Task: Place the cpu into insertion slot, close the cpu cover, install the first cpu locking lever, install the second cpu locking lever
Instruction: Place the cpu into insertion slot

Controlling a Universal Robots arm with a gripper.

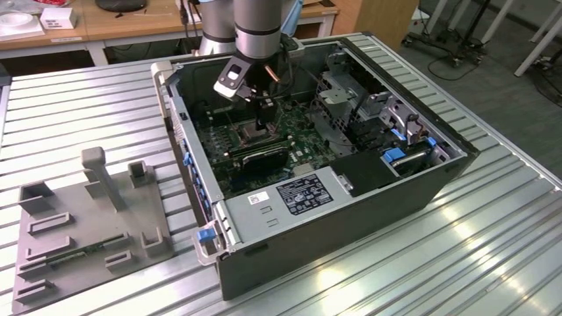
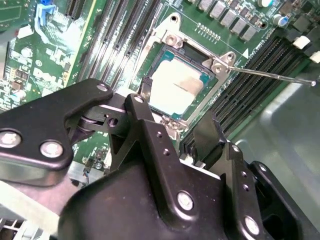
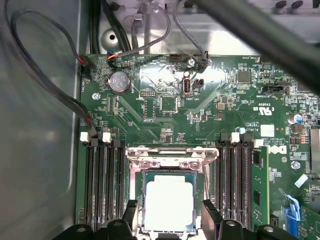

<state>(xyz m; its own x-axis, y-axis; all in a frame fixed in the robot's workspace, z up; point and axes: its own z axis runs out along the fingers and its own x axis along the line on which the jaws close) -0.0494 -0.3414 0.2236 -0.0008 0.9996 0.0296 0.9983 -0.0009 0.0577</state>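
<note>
Already the cpu [image 3: 167,200] lies flat in the insertion slot [image 3: 145,186], with the cpu cover [image 3: 172,159] seemingly raised open. Our gripper [image 3: 170,212] hangs just above the slot, jaws spread and empty, likely to clear the chip. One locking lever [image 2: 270,75] juts free beside the slot.

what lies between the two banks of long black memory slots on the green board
The small square silver-tan cpu, seated in the dark-framed insertion slot, as the first wrist view shows.

Arm [image 1: 259,26] vertical, pincer [image 3: 170,207] fingers apart.
</note>
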